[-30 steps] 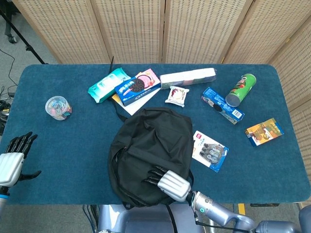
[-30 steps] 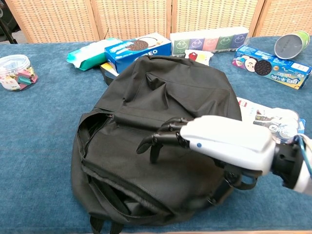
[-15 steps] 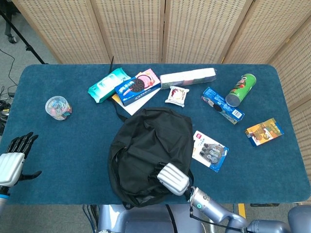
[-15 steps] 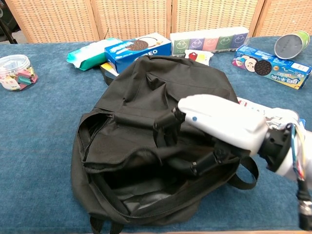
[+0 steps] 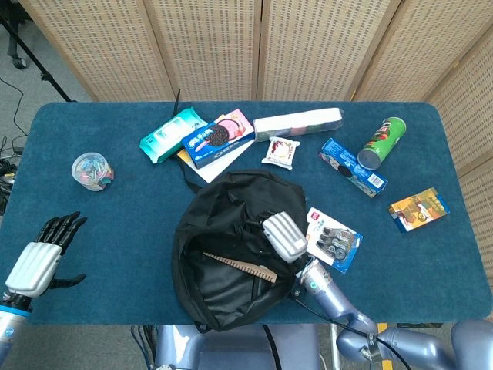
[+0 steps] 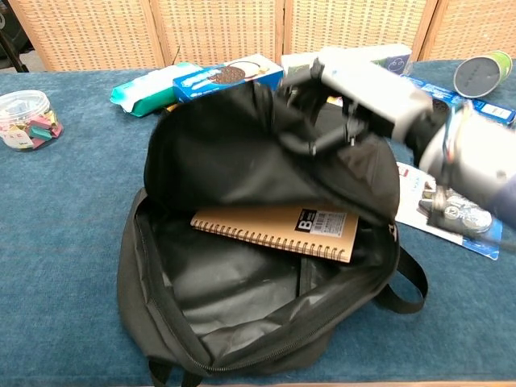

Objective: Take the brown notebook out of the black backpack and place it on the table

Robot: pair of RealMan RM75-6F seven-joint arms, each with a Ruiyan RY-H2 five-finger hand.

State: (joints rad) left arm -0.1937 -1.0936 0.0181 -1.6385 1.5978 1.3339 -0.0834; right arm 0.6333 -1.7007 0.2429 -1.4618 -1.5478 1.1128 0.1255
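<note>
The black backpack (image 5: 223,266) (image 6: 242,161) lies in the middle near the table's front edge, its front flap lifted back. My right hand (image 5: 283,236) (image 6: 363,85) grips that flap and holds it up, blurred in the chest view. Inside the open bag lies the brown spiral notebook (image 6: 278,228) (image 5: 240,265), flat, with a black label near its right end. My left hand (image 5: 42,254) hovers at the front left corner of the table, fingers apart and holding nothing; the chest view does not show it.
Behind the bag lie a cookie box (image 5: 208,143), a teal packet (image 5: 171,133), a long tissue pack (image 5: 299,122) and a small snack bag (image 5: 280,152). A plastic jar (image 5: 92,170) stands left. Right are a blister pack (image 5: 333,239), another cookie box (image 5: 353,167), a green can (image 5: 381,142) and a small box (image 5: 418,209).
My right hand has pulled the backpack's flap up and back, opening the bag and exposing the notebook. My left hand has shifted slightly forward and right.
</note>
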